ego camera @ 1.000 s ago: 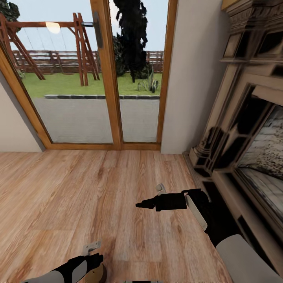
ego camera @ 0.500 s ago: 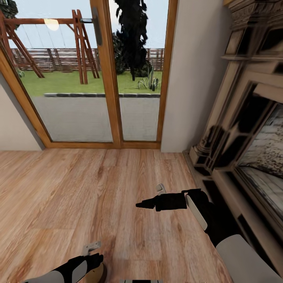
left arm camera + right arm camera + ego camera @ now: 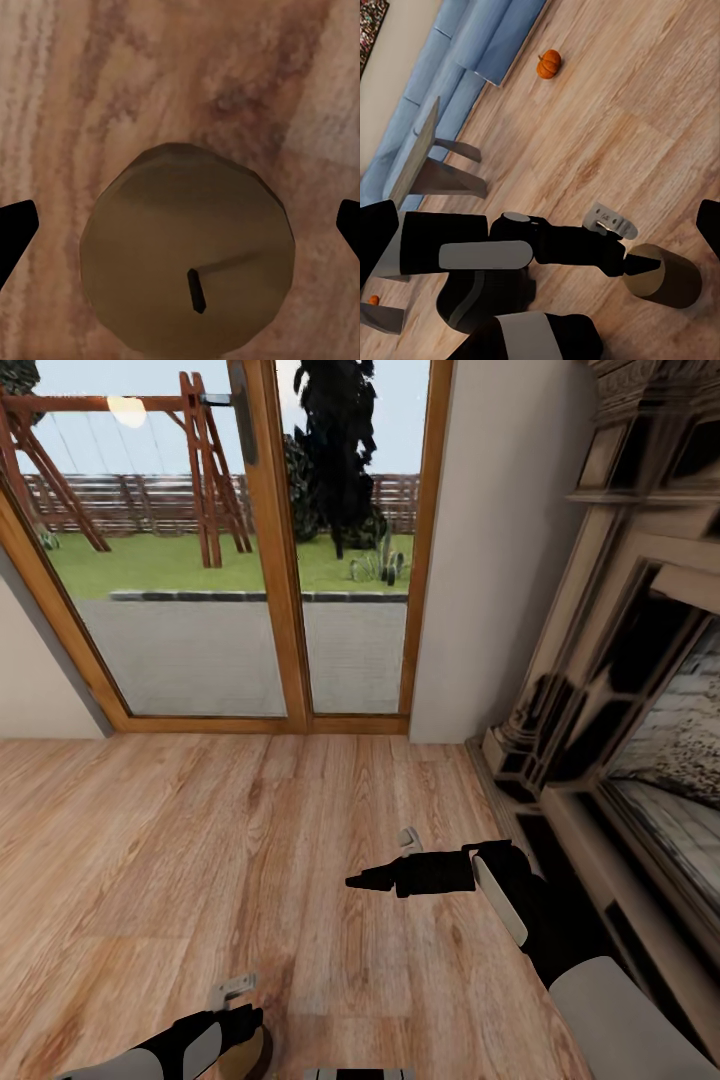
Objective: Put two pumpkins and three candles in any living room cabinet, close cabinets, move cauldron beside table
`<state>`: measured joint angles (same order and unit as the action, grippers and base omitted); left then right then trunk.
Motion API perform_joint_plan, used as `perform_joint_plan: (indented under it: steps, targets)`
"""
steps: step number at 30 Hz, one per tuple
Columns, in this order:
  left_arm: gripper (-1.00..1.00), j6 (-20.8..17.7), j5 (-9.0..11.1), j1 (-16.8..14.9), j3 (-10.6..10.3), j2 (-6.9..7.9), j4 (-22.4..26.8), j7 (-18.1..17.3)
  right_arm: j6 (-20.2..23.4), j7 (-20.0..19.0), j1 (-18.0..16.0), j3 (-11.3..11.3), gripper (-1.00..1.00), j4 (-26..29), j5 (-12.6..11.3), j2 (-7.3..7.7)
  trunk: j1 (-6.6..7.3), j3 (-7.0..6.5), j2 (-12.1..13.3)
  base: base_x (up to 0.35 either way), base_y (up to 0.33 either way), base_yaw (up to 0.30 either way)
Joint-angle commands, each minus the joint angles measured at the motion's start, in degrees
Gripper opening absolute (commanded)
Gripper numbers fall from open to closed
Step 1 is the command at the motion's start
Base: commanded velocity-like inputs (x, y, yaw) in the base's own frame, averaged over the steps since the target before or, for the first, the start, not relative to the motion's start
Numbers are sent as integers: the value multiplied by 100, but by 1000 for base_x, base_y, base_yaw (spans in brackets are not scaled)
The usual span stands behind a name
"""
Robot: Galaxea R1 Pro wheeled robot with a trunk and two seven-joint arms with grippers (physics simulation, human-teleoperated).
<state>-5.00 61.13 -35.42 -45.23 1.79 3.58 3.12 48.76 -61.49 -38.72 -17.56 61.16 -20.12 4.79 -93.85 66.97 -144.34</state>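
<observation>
- Wood floor point(image 3: 150, 860); glass patio door point(image 3: 200, 560) ahead, fireplace point(image 3: 620, 690) to the right.
- Candle point(image 3: 187, 262), brown, stands upright on the floor directly under the left gripper point(image 3: 245, 1020); fingers spread wide either side, not touching. Left arm nearer, pointing down.
- Right gripper point(image 3: 365, 880) extended level; open or closed: cannot tell.
- Pumpkin point(image 3: 548, 64) by the sofa point(image 3: 472, 60).

No text, label, brand, number or sign can be read anywhere: the wooden floor point(image 3: 200, 840), the glass door point(image 3: 190, 560), the fireplace surround point(image 3: 620, 660) and the robot's arms carry no legible marking in any view.
</observation>
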Motion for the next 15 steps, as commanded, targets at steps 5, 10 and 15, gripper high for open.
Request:
perform_joint_plan:
  steps: [5, 10, 15]
  targets:
    - [100, -27, 48, 0, -47, 5, 20, 32, 29, 6, -4, -12, 100, 1, -27, 5, -9, 93, -7, 0, 0, 0]
    - [100, -27, 48, 0, -47, 5, 20, 32, 29, 6, -4, -12, 100, 1, -27, 5, -14, 137, -10, 0, 0, 0]
    - [100, -27, 48, 0, -47, 5, 20, 35, 29, 6, -4, -11, 100, 1, -27, 5, -14, 137, -10, 0, 0, 0]
